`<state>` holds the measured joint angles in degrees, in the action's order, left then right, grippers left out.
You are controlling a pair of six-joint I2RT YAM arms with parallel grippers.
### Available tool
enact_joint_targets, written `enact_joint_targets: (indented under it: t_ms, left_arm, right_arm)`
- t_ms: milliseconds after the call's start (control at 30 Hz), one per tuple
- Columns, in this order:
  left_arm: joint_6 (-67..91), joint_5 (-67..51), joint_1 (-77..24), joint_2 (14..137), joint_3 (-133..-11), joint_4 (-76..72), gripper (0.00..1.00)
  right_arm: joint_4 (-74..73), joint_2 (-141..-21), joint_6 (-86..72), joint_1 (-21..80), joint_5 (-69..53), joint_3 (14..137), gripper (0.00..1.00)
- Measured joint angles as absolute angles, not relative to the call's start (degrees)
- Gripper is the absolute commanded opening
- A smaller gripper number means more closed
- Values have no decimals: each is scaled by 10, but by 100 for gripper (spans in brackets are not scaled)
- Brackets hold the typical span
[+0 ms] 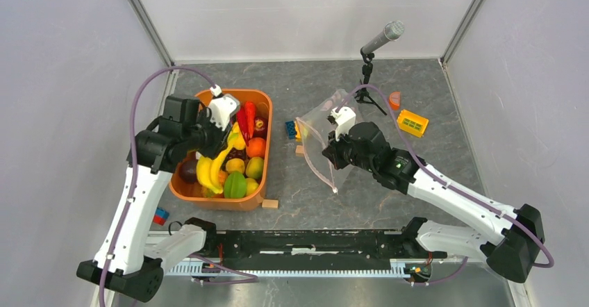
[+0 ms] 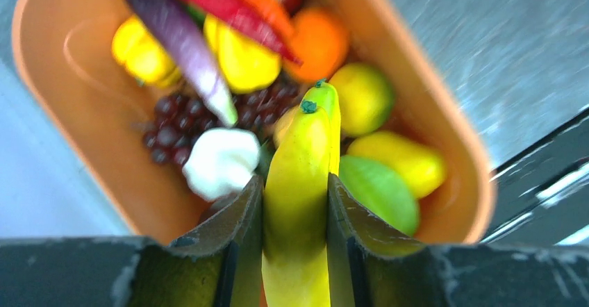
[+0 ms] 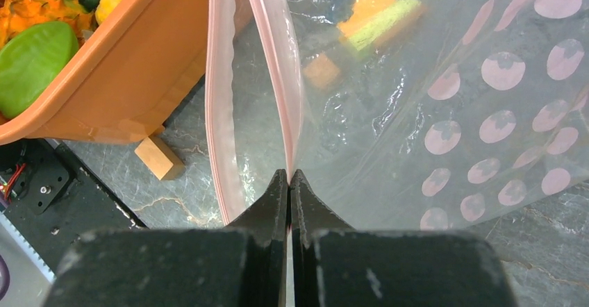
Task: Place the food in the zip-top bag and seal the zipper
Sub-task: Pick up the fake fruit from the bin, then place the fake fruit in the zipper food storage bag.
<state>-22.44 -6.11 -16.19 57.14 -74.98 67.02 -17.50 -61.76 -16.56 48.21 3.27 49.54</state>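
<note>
Top view: grey stone-patterned table (image 1: 361, 203); orange oval plastic tub (image 1: 208, 199) on its left side, heaped with glossy plastic food (image 1: 243, 171). The left gripper (image 1: 230, 135) hangs over the tub. Clear bag (image 1: 319, 133) stands on edge right of the tub, mouth gaping, the thin pink zipper (image 1: 310, 155) curving along its edge, the right gripper (image 1: 332, 155) pinching that edge. Left wrist view: left gripper (image 2: 294, 210) is clamped on a smooth yellow banana (image 2: 299, 147), one black finger pressed to each side; below lie knobbly dark grapes (image 2: 170, 130), a white garlic bulb (image 2: 221, 161), a purple aubergine (image 2: 177, 39) and a round orange (image 2: 318, 43), all inside the tub (image 2: 76, 98). Right wrist view: right gripper (image 3: 289, 178) has its jaws together, pinching the bag (image 3: 430, 112), crinkled film with pink dots, at the zipper (image 3: 278, 64); a wooden block (image 3: 160, 158) lies beside the tub (image 3: 139, 71).
</note>
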Motion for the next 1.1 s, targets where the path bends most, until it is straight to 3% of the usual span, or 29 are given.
enact_joint_targets:
  t_ms: [233,500,767,1100]
  left_arm:
    - [-70,-235,-162,562,-764,542,8]
    - [232,-383,-208,528,-587,232,8]
    - [300,-360,-433,576,-567,93,7]
    - [292,-245,-479,676,-584,102,8]
  right_arm:
    - [-163,-606,-191,482,64,483,0]
    - [-123,-562,-262,482,121,458,0]
    - [-108,-558,-302,482,140,451,0]
    - [-109,-558,-307,483,136,451,0]
